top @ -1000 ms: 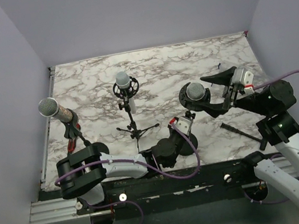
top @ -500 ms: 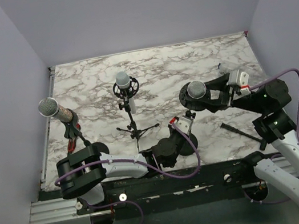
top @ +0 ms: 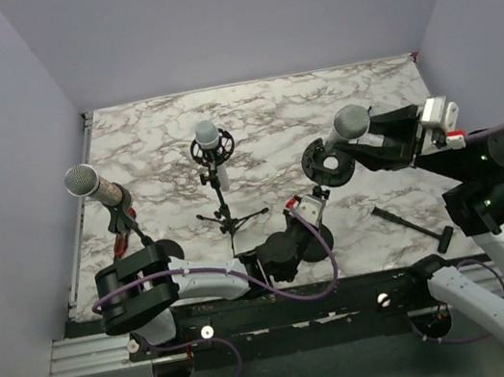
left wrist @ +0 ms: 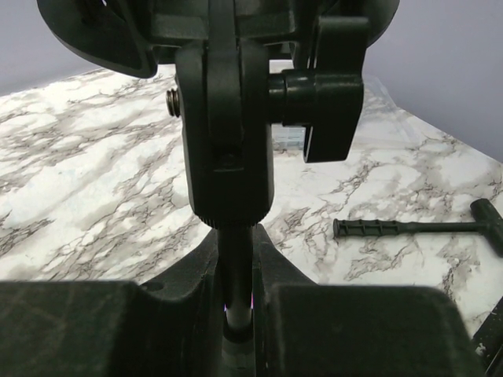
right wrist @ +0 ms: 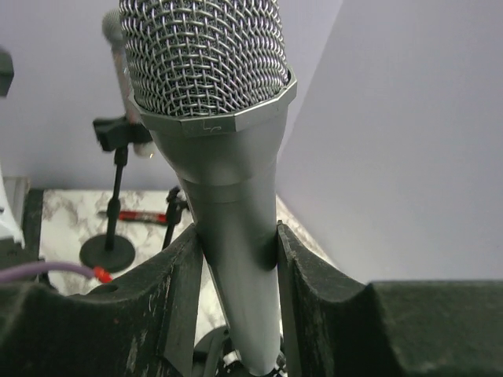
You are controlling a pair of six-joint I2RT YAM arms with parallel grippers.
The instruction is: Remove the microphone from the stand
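Over the marble table (top: 333, 96), two arms reach in from the near edge.

Left arm (top: 200, 281): it lies low along the near edge. The left gripper (left wrist: 236, 314) is clenched on the thin upright post (left wrist: 234, 259) of the stand (left wrist: 224, 133). Its fingers press the post from both sides, just below the stand's black swivel head.

Right arm (top: 488, 196): it is raised at the right side. The right gripper (right wrist: 236, 302) grasps the microphone (right wrist: 206, 55) by its silver body. One finger (right wrist: 169, 306) bears hard on each flank, and the mesh head stands above the fingers.

Seen from above, the microphone's head lies beside the stand's ring mount (top: 329, 163), up and to its right. The ring shows open through its middle. Whether the microphone's tail end is fully clear of the ring cannot be told.

Two further units are noted: a tripod microphone (top: 208, 136) at table centre and a left-edge microphone (top: 82, 179) on its own stand.

A black T-handle tool (top: 416, 222) lies flat on the marble at the near right, apart from the held stand.

A small red item (top: 121, 241) lies at the foot of the left-edge unit; its kind cannot be told.
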